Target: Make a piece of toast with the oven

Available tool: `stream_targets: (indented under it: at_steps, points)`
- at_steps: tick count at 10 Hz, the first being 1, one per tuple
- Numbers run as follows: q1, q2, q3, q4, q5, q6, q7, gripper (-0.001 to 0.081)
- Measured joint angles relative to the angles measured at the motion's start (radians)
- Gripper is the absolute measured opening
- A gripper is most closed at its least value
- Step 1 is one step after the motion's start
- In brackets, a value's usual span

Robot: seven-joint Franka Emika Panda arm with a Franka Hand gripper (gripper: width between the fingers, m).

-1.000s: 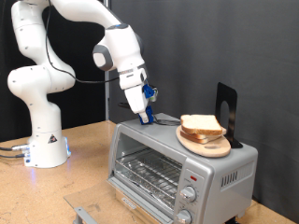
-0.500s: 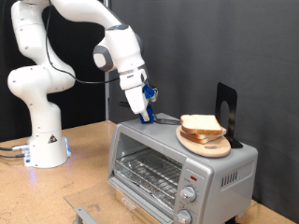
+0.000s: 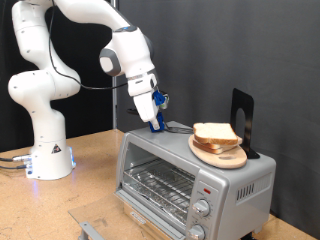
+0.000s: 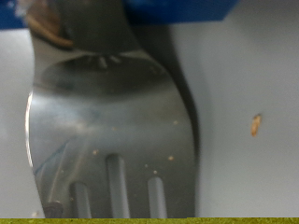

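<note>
The silver toaster oven (image 3: 190,178) stands at the exterior view's lower right; its wire rack shows through the open front. On its top, two pale bread slices (image 3: 214,133) lie stacked on a round wooden plate (image 3: 222,155). My gripper (image 3: 155,122), with blue fingers, hovers at the oven's top, to the exterior view's left of the plate. It is shut on a metal spatula (image 4: 112,121), whose slotted blade fills the wrist view over the oven's grey top. A dark end of the spatula (image 3: 178,129) points toward the bread.
A black upright stand (image 3: 243,120) is behind the plate. The oven's two knobs (image 3: 200,218) face the front. The arm's white base (image 3: 45,150) stands at the left on the wooden table. A grey flat piece (image 3: 90,230) lies at the bottom edge. A crumb (image 4: 254,124) lies beside the spatula.
</note>
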Motion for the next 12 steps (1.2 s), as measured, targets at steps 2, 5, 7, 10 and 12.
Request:
stream_targets:
  at_steps: [2, 5, 7, 10, 12]
  points:
    - [0.001, -0.043, -0.026, 0.011, 0.024, -0.056, -0.018, 0.0485]
    - [-0.004, -0.141, -0.075, 0.03, 0.01, -0.182, -0.04, 0.0485]
    - [-0.012, -0.172, -0.081, 0.03, -0.005, -0.227, -0.04, 0.0485]
    - [0.001, -0.186, -0.095, -0.013, 0.121, -0.06, -0.055, 0.0486]
    - [0.001, -0.22, -0.137, -0.041, 0.166, -0.034, -0.082, 0.0486]
